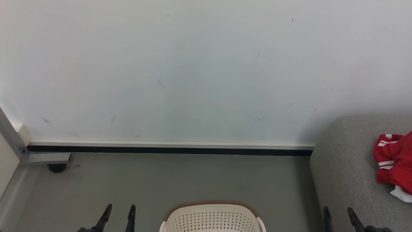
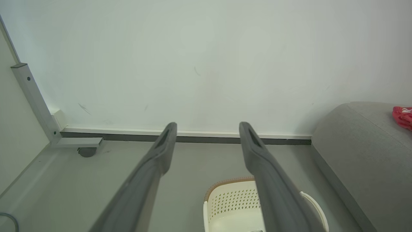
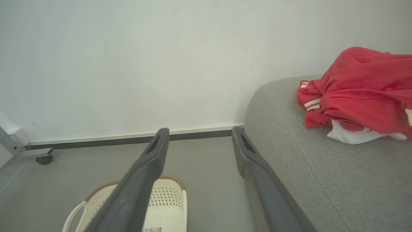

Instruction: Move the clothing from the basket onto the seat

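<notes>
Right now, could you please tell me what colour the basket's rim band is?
Brown rim band; best in the head view.

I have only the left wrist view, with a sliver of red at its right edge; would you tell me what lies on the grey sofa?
Observer: A crumpled red garment with white stripes lies heaped on the grey fabric sofa, with white fabric poking out beneath it.
Operator: Thank you. Is the other arm holding anything?
Observer: No, the right end effector is open and empty.
Operator: Where do the two arms sit in the head view?
Observer: At that view's bottom edge, the left end effector and the right one flank the cream perforated plastic basket.
</notes>
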